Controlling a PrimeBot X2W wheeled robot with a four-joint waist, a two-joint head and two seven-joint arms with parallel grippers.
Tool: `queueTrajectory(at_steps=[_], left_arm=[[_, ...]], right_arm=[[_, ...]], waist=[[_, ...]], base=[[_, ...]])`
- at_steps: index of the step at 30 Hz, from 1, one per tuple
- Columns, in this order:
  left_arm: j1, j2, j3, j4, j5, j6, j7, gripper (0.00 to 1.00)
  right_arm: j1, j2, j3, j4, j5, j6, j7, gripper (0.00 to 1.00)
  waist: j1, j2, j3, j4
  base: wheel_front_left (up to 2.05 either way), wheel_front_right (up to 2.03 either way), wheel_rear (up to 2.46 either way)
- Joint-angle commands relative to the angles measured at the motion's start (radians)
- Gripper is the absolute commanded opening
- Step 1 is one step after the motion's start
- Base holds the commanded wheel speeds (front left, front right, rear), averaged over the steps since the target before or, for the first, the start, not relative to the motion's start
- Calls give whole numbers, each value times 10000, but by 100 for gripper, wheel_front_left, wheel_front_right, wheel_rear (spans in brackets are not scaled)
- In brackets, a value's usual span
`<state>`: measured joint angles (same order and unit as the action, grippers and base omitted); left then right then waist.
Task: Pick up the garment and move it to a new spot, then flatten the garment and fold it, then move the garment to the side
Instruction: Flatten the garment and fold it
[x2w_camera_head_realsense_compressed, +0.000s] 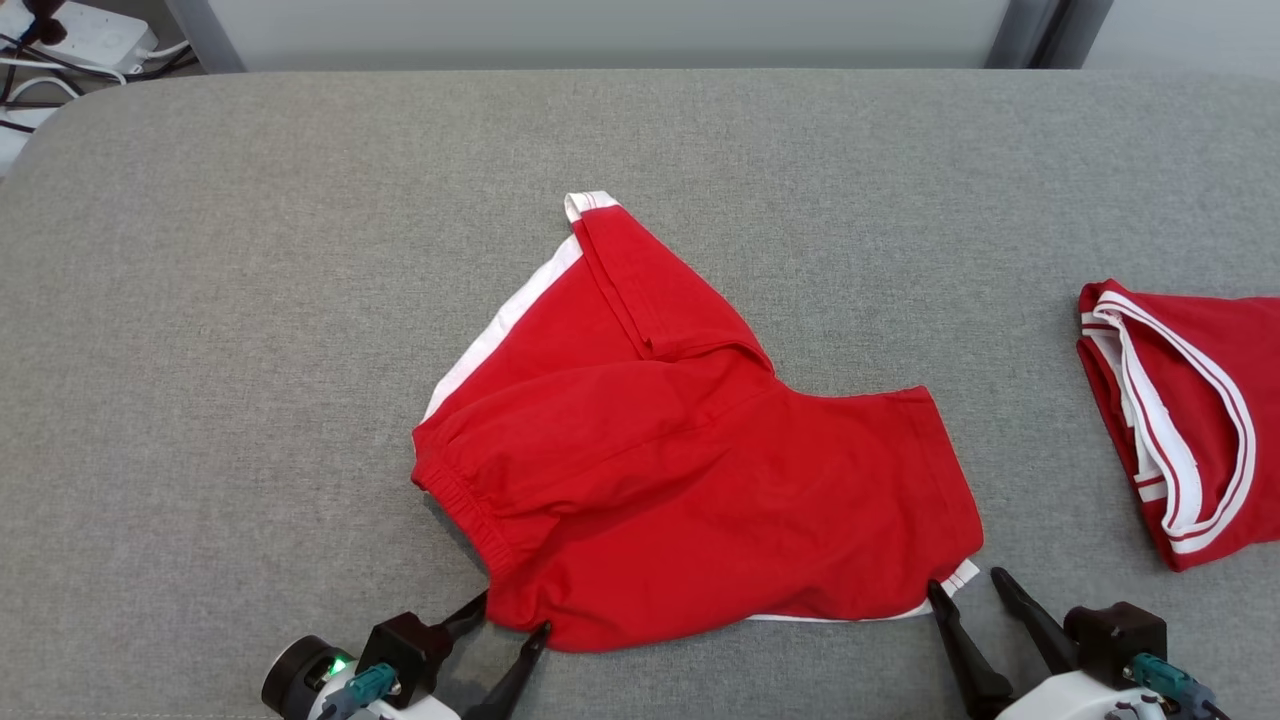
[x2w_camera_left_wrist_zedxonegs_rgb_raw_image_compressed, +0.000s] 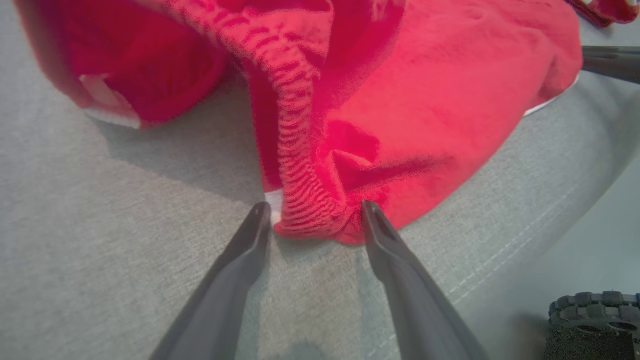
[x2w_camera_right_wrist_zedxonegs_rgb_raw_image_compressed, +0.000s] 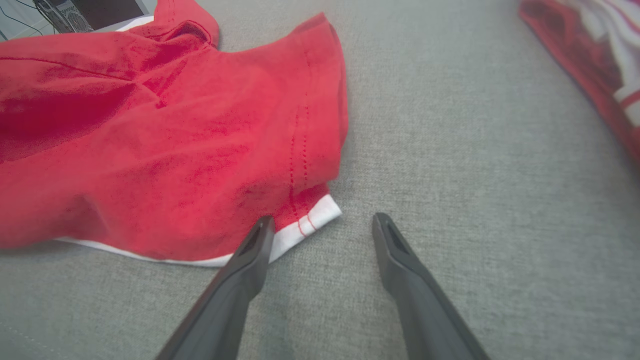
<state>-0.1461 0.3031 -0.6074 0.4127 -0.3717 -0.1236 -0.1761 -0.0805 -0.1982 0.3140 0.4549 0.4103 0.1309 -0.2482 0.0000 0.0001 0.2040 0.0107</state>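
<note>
The garment (x2w_camera_head_realsense_compressed: 690, 480) lies rumpled near the table's (x2w_camera_head_realsense_compressed: 250, 300) front edge, neither flattened nor folded; left gripper (x2w_camera_head_realsense_compressed: 512, 614) and right gripper (x2w_camera_head_realsense_compressed: 965, 579) stand open, empty, at its 2 near corners.

Head camera looks down from above — wrist cameras sit low, close against the shared red garment (x2w_camera_head_realsense_compressed: 680, 480).
</note>
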Motion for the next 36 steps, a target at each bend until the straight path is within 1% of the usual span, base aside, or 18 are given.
queueTrajectory(at_steps=[1,2,3,8,13,17,18,21,23,25,27,28,29,30,31,33,34,36], left_arm=[[-489,225,236,-107,-117,-59,-58,42],[-517,241,197,-92,-156,-61,-82,17],[-542,261,165,-81,-184,-62,-111,0],[-630,306,45,-67,-357,-65,-181,0],[-338,297,132,-347,-764,-28,-69,0],[466,314,252,-1073,-1223,273,234,0],[840,402,282,-1463,-1379,454,507,0],[1330,545,393,-2235,-1772,613,970,0],[1425,656,543,-2779,-2302,527,1452,0],[1042,932,688,-3343,-2793,337,2101,0],[115,1156,893,-3813,-3523,130,2882,0],[-580,1419,993,-3861,-3731,72,3409,0],[-1371,1510,1119,-3845,-4224,18,3961,0],[-2303,1540,1296,-3713,-4753,-16,4472,0],[-3314,1714,1372,-3423,-5039,-36,5090,0],[-5475,1830,1749,-2564,-5599,-53,5956,0],[-7686,1936,2273,-1552,-5744,-59,6141,0],[-9540,1975,2654,-560,-5639,-61,5970,0]], right_arm=[[-264,-184,392,74,126,-2,-134,49],[-328,-201,491,211,137,-2,-134,32],[-385,-180,561,355,205,-2,-134,0],[-608,-209,610,641,403,-2,-134,0],[-30,-351,61,126,463,-2,-134,0],[1336,-420,-859,-903,252,-2,-135,0],[1963,-408,-1284,-1412,131,-2,-135,0],[2796,-355,-1751,-2255,-67,-2,-135,0],[2975,-148,-1928,-2815,338,-2,-81,0],[2554,-63,-1984,-3353,993,-2,232,0],[1357,-155,-1988,-3715,1744,-2,633,0],[478,-178,-1930,-3747,2113,-2,922,0],[-613,-173,-1851,-3678,2478,-2,1216,0],[-1880,-313,-1679,-3472,2440,-2,1457,0],[-3213,-303,-1510,-3123,2421,-2,1668,0],[-6070,11,-1273,-2170,2361,-2,1735,0],[-8601,615,-1250,-935,2365,-2,1520,0],[-10485,958,-1098,262,2160,-2,1211,0]], waist=[[0,-1,17,11],[0,-1,26,8],[0,-1,40,5],[0,-1,119,39],[0,-1,81,110],[0,-1,-6,189],[0,-1,6,211],[0,-1,84,248],[0,-1,240,257],[0,-1,355,256],[0,-1,409,214],[0,-1,461,154],[0,-1,511,76],[0,-1,532,-8],[0,-1,571,-118],[0,-1,645,-419],[0,-1,744,-726],[0,-1,790,-967]], base=[[0,0,0],[0,0,0],[0,0,0],[0,0,0],[0,0,0],[0,0,0],[0,0,0],[0,0,0],[0,0,0],[0,0,0],[0,0,0],[0,0,0],[0,0,0],[0,0,0],[0,0,0],[0,0,0],[0,0,0],[0,0,0]])
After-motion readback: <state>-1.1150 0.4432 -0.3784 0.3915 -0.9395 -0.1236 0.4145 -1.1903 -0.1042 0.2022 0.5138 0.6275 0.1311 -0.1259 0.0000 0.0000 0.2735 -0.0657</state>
